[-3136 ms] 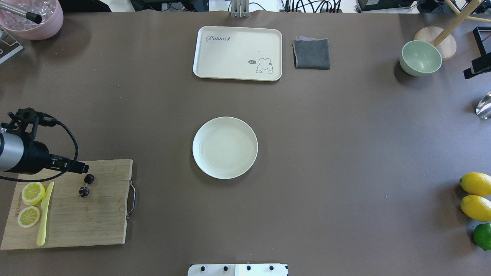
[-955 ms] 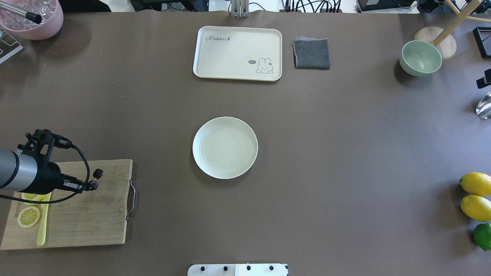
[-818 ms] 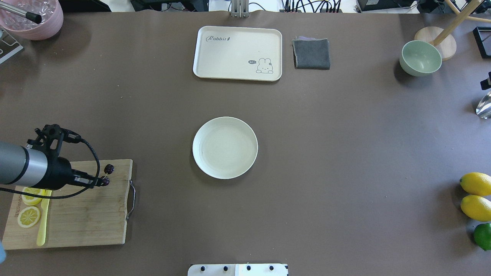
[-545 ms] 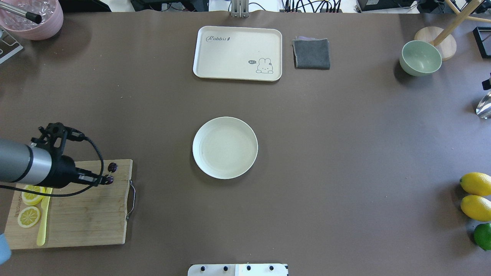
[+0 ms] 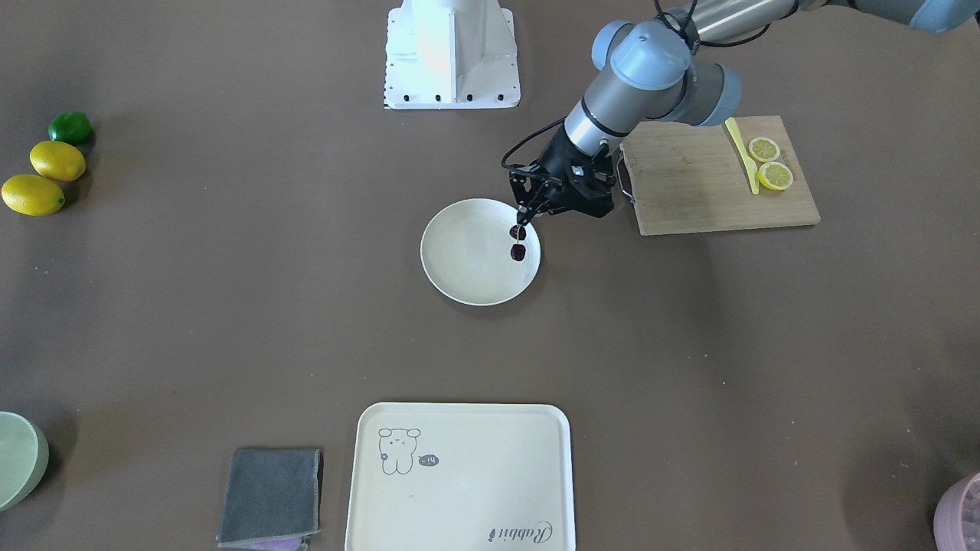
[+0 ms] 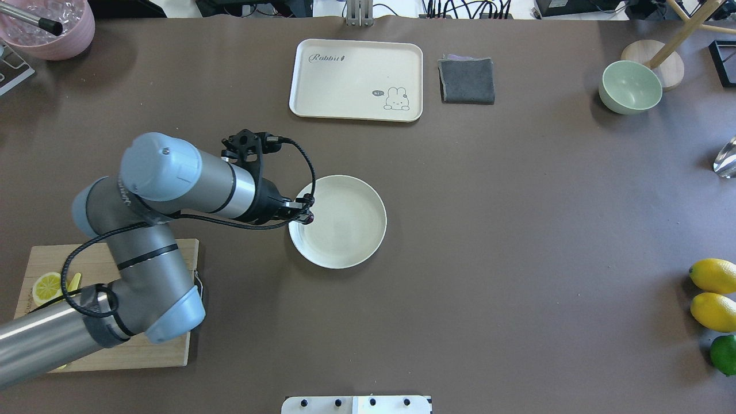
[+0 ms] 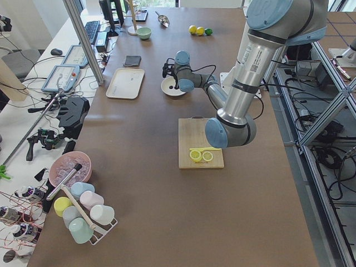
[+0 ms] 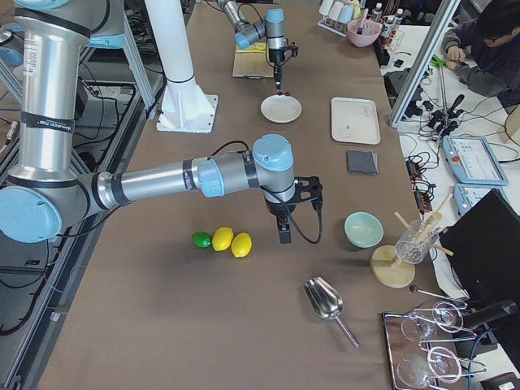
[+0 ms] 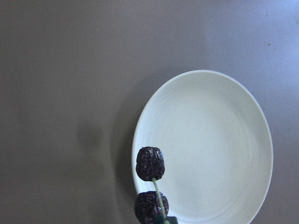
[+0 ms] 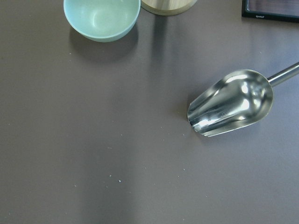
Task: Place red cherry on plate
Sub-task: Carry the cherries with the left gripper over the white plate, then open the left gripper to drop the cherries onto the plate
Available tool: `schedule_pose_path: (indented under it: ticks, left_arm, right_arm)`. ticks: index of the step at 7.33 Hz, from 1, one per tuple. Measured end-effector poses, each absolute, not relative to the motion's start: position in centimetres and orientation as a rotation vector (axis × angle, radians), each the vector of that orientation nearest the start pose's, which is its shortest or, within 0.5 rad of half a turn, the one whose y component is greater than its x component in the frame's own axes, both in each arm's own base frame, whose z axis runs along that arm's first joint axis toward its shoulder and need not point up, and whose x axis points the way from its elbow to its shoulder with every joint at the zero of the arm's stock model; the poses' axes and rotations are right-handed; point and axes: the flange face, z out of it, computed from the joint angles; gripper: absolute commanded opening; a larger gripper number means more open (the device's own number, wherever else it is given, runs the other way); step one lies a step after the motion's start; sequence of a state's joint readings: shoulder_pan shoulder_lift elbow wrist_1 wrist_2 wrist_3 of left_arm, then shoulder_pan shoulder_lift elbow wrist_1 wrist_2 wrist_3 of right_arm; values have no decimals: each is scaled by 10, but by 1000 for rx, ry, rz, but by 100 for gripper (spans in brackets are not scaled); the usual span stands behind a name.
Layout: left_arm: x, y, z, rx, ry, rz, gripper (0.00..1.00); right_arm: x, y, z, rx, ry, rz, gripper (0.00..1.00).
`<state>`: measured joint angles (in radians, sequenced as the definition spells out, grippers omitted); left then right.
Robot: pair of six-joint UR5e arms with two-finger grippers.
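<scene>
The red cherry, two dark maroon fruits on thin green stems, hangs from my left gripper, which is shut on the stems. It dangles just above the plate, a round cream-white dish mid-table, near the rim on the robot's left. In the overhead view the red cherry sits over the plate at its left edge. The left wrist view has the red cherry hanging over the plate. My right gripper shows only in the exterior right view, beside the lemons; I cannot tell whether it is open or shut.
A wooden cutting board with two lemon slices and a yellow knife lies on the robot's left. A cream tray, grey cloth and green bowl stand far. Lemons and a metal scoop are right.
My left arm has swung from the cutting board to the plate's left rim, carrying the cherry with it. The cherry now hangs above the plate instead of the board.
</scene>
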<state>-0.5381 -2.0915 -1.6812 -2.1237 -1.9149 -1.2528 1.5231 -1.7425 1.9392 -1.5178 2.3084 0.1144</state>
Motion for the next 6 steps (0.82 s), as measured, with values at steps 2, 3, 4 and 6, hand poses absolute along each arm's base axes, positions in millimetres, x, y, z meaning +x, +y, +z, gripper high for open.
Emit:
schedule_pose_path:
  ticks: [2,3,4,6]
  left_arm:
    - [554,-404,218,226,1191,-35,97]
    - [561,-400,216,228,1189,-40,98]
    - [564,-397,218,231,1186,-40,98]
    - [550,-397,212,240,1195,-43,98]
  right_arm:
    - [48,-418,581,124,-750,-15,100]
    - [48,-416,595,99,-754,-6,100]
    - [48,-416,604,83,-762,0,100]
    - [47,-414,609,72,-775,2,100]
